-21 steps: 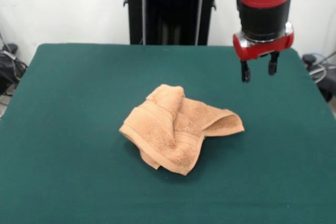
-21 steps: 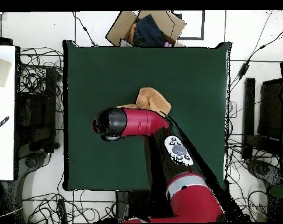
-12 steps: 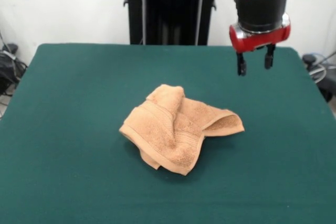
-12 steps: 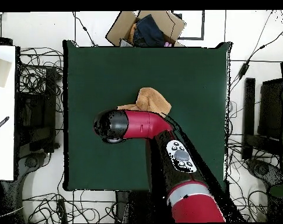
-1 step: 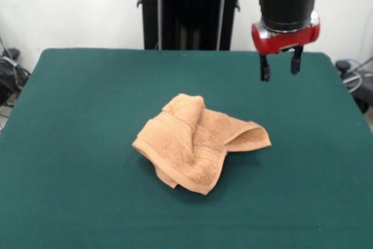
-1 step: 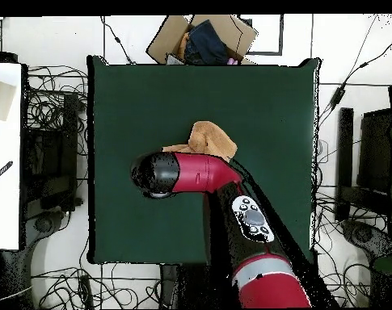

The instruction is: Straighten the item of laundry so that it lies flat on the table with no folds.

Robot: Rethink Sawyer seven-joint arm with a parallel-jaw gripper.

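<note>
Towel [image 5: 201, 142] crumpled mid green table [image 5: 76, 121]; end effector [image 5: 280, 68] spread, empty, hovering; white wall [image 5: 76, 4] behind.

One peach-orange towel [image 5: 201, 141] lies on one green worktop [image 5: 76, 115]. One gripper [image 5: 280, 67] with two fingers [image 5: 264, 69] hangs at two o'clock.

Light is even and fairly bright in both views, seemingly from overhead. In the front view the towel [image 5: 201, 141] throws only a soft, narrow shadow onto the green surface [image 5: 76, 144] along its near edge. The wall behind looks washed out. No glare shows on the cloth. Focus is adequate throughout, without evident motion blur.
</note>
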